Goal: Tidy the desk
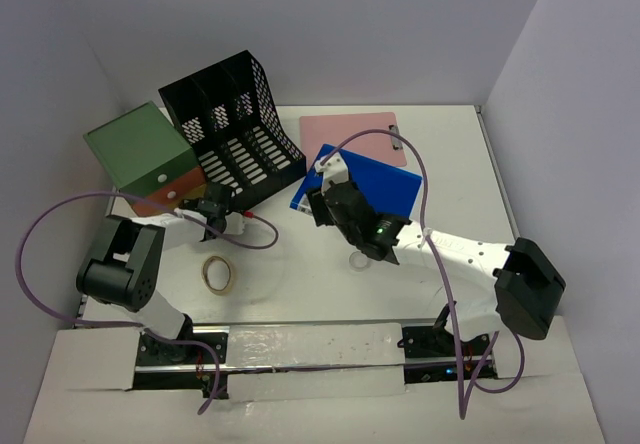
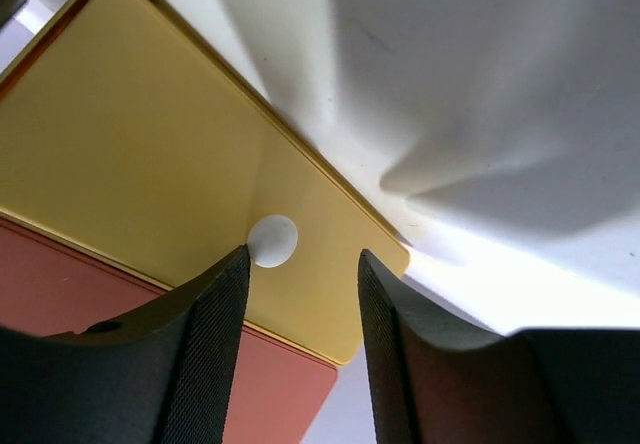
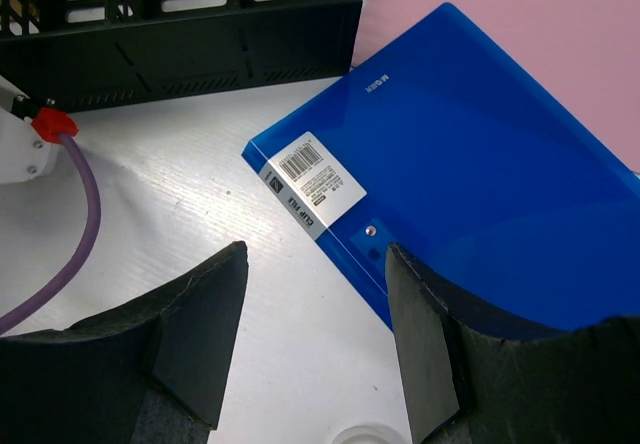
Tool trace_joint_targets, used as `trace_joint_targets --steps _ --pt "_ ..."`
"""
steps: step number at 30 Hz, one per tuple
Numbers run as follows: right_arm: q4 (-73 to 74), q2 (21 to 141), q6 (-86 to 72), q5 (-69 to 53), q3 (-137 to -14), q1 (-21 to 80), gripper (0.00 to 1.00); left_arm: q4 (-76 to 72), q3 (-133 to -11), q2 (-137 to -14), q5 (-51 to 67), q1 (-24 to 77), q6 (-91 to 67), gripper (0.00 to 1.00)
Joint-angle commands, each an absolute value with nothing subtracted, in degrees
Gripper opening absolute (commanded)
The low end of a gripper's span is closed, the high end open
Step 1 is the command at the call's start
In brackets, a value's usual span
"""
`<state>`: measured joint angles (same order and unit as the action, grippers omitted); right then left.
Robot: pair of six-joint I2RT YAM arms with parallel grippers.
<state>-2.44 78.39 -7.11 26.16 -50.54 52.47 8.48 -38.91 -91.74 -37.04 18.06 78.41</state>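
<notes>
Drawer box: green-topped, far left of the desk, just beside the rack.
Left hand: jaws partly apart, gripping nothing; the yellow drawer's white knob sits at one fingertip.
Tape: flat, near the left hand.
Rack: black mesh, back left.
Desk: white, spanning the view beneath everything.
Folder: blue, its edge meeting a pink clipboard.
Right hand: partly open, empty, over the folder's labelled corner.
</notes>
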Motion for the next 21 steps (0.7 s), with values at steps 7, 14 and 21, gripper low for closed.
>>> trace_joint_targets --steps 7,14,21 --pt "-3.35 74.33 -6.93 28.85 -50.43 52.11 0.64 27.5 -42.33 -92.64 -27.67 17.38 61.5 0.5" --pt "-3.65 72.77 -6.24 29.75 -49.22 52.08 0.64 34.62 -45.94 -91.8 -22.3 16.7 55.71 0.49" --pt "-3.95 71.11 -6.18 30.35 -48.35 52.09 0.64 40.13 -46.86 -90.72 -19.02 16.84 52.18 0.48"
